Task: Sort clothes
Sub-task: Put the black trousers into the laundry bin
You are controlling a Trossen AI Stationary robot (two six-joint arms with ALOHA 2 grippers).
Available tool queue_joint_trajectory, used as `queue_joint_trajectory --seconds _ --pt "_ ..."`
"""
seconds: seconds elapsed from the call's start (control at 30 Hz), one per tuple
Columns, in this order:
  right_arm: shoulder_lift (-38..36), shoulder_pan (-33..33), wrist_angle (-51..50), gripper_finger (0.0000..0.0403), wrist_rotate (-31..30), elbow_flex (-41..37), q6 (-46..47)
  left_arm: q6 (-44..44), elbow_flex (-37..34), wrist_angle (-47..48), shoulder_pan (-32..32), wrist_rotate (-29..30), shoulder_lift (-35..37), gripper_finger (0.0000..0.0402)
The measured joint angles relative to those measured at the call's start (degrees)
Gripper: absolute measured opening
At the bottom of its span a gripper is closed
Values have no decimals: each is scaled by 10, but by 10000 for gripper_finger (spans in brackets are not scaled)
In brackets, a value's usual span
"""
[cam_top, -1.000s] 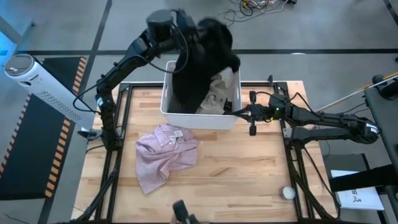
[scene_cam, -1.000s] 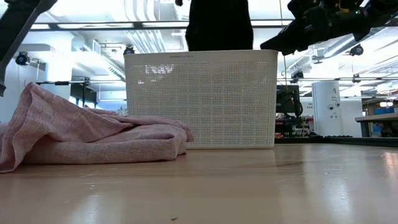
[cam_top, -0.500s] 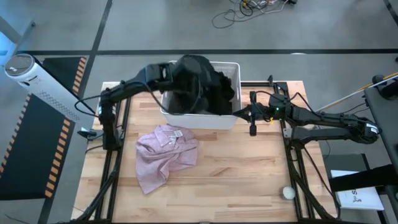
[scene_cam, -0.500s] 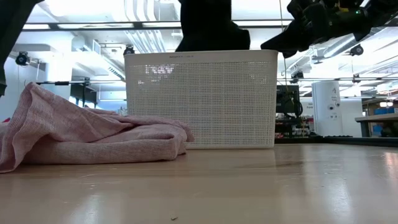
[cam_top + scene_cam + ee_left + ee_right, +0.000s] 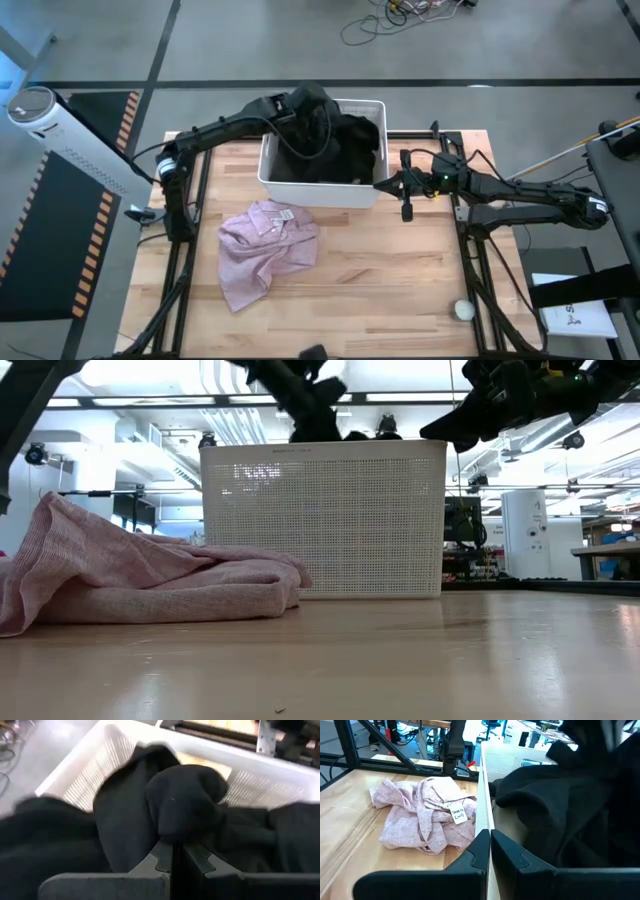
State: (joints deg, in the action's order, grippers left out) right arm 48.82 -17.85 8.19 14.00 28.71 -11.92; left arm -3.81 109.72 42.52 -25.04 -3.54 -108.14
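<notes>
A white lattice-sided basket (image 5: pixel 318 190) stands at the table's far middle. A black garment (image 5: pixel 340 145) fills it and heaps above its rim. My left gripper (image 5: pixel 303 105) is over the basket's middle, shut on that black garment (image 5: pixel 185 805). My right gripper (image 5: pixel 388 184) is at the basket's right near corner, shut on its wall (image 5: pixel 485 780). A pale pink shirt (image 5: pixel 265 245) lies crumpled on the table in front of the basket, with a white tag (image 5: pixel 457 812) showing. The pink shirt also shows in the low view (image 5: pixel 140 575). My left gripper pinches a bunched fold of the black garment (image 5: pixel 172 837) between its two fingers, coming from the table's left and slanting down into the basket. The cloth lies slack, heaped in the basket. My right gripper has the basket's near wall at its rim (image 5: pixel 488 836) between its two fingers, one inside and one outside. It comes level from the table's right. The basket stands on the table.
A small white ball (image 5: pixel 463 310) lies near the table's right near corner. Black frame rails (image 5: pixel 185 200) run along both table sides. A white tower fan (image 5: pixel 60 135) stands on the floor at the left. Bare wood lies right of the pink shirt.
My left gripper has come down from high above the basket toward its middle, still shut on the black garment. The garment, which hung long below the gripper, has sunk into the basket and heaped up there, covering the pale piece inside.
</notes>
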Motion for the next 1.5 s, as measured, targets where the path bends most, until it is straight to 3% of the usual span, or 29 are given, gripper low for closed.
queue_joint_trajectory --seconds 0.13,0.3,0.6,0.73,1.07,1.2,1.33,1.4,1.5 --pt "0 0 -1 0 0 0 0 -2 -58 -6 -16 -38 -2 0" --pt "0 0 -3 0 0 0 -1 -2 -138 -42 -28 -39 -2 5" --pt "0 0 -2 0 0 -1 -11 8 -237 -90 -39 -36 1 50" --pt "0 0 -2 0 0 -2 -12 1 -207 -52 -35 -37 4 89" --pt "0 0 -4 0 0 -4 -7 -13 -29 51 6 -37 12 190" --pt "0 0 -6 0 0 -6 -6 -34 18 61 22 20 12 214" --pt "0 0 -7 0 0 -6 4 -41 25 56 10 87 13 206" --pt "0 0 -7 0 0 -6 4 -28 11 52 -11 82 7 184" --pt "0 0 -6 0 1 -6 4 -6 -30 27 -45 23 0 134"
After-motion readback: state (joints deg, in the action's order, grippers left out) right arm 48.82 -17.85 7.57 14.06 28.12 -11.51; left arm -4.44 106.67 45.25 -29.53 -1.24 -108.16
